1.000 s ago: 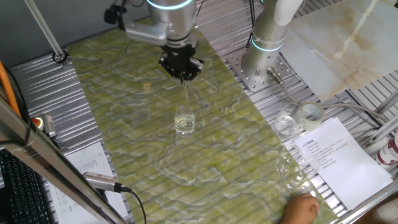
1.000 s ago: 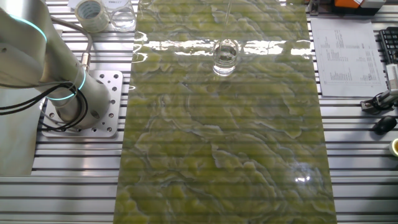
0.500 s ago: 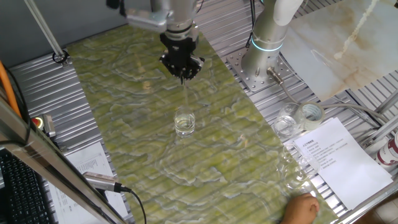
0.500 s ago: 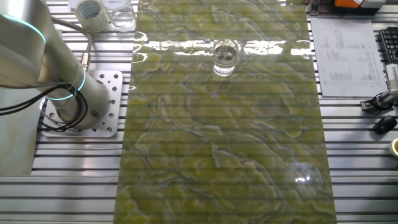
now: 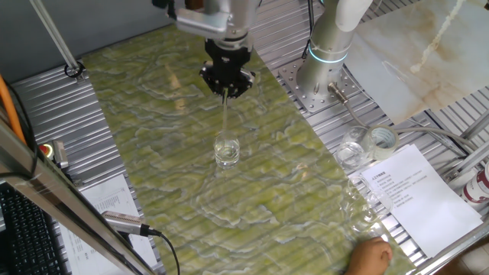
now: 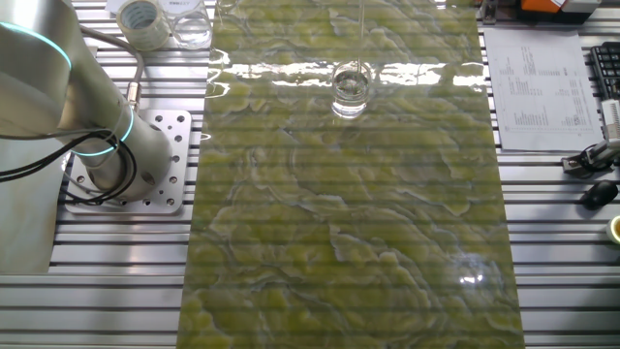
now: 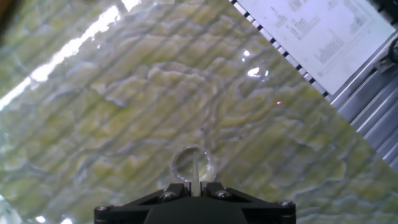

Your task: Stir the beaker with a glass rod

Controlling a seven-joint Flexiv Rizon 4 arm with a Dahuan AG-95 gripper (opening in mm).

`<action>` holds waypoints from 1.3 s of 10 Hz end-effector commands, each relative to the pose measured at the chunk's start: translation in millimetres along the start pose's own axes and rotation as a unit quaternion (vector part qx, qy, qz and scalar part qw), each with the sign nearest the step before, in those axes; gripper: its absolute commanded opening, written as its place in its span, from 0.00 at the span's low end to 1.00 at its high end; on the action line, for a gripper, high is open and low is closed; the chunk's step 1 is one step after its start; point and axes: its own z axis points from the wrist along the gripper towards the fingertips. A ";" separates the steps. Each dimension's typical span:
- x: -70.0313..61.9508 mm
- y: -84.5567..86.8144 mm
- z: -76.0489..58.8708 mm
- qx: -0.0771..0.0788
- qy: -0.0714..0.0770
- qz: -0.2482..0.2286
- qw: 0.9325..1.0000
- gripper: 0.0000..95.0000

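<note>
Black two-finger gripper (image 5: 226, 89) is up above the table, fingers pinched together on the thin clear glass rod (image 5: 226, 114). Rod hangs straight down from the fingertips, close to vertical.

Small clear glass beaker (image 5: 227, 150) stands upright on the green-yellow marbled mat (image 5: 153, 137), roughly mid-mat in one fixed view, near the far edge of the mat (image 6: 339, 242) in the other. A little clear liquid shows at its thick base.

Rod's lower end reaches the beaker's rim area in one fixed view; can't tell whether the tip is inside or just over the mouth (glass on glass, hard to resolve). In the other fixed view the rod (image 6: 361, 34) comes in from the top edge and lines up with the beaker (image 6: 351, 89). Hand view: rod (image 7: 195, 173) runs out from between the fingers, and its tip overlaps the beaker's round mouth (image 7: 180, 167), so it's centred over the opening.

Off the mat, on the slotted aluminium table (image 5: 428, 137): translucent tape roll (image 5: 381, 139) and a clear glass vessel (image 5: 351, 155) just beside it, next to a printed white paper sheet (image 5: 412, 195). Silver robot arm base (image 6: 116, 155) is bolted to a perforated plate at the mat's side.
</note>
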 end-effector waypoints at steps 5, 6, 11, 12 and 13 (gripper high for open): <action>-1.4 -0.4 -1.4 -0.062 0.025 0.042 0.997 0.00; -1.4 -0.4 -1.4 -0.061 0.021 0.044 0.997 0.00; -1.4 -1.0 -0.4 -0.032 0.017 0.016 0.999 0.00; -1.3 -1.8 0.9 -0.028 0.023 0.014 0.999 0.00; -1.2 -2.9 2.8 -0.026 0.025 0.016 0.999 0.00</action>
